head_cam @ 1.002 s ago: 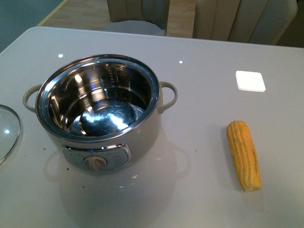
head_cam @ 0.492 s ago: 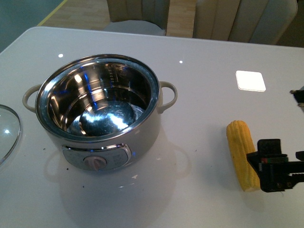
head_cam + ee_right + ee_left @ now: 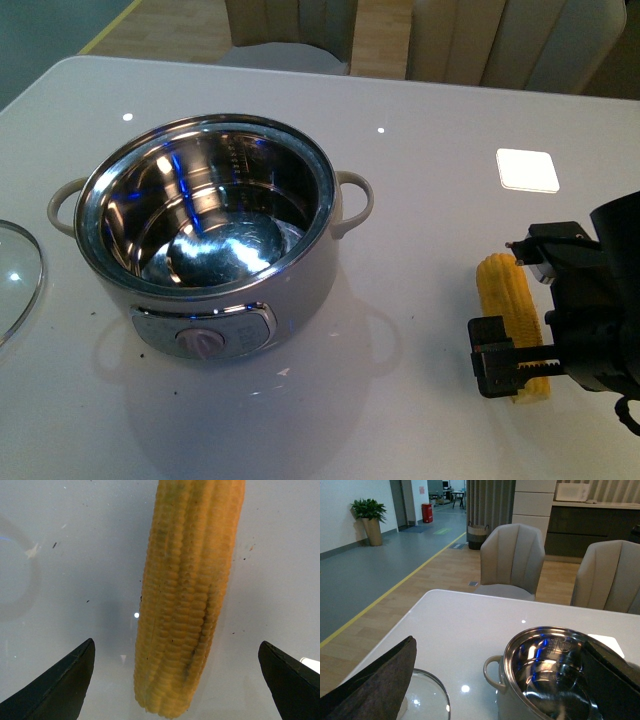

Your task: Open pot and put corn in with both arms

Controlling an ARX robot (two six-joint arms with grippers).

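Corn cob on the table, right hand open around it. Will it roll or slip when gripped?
Probably rolls if nudged: the corn is round and tapered, lying flat on the smooth table. Likely stiff: a straight, solid-looking cob. Bumpy kernel rows should give the open right hand, which straddles it, decent grip.

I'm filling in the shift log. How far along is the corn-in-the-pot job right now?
Done: the pot stands open and empty, its glass lid on the table beside it. In hand: the right gripper sits open astride the corn, which lies on the table, ungrasped. Left: close on the corn, lift it, drop it into the pot.
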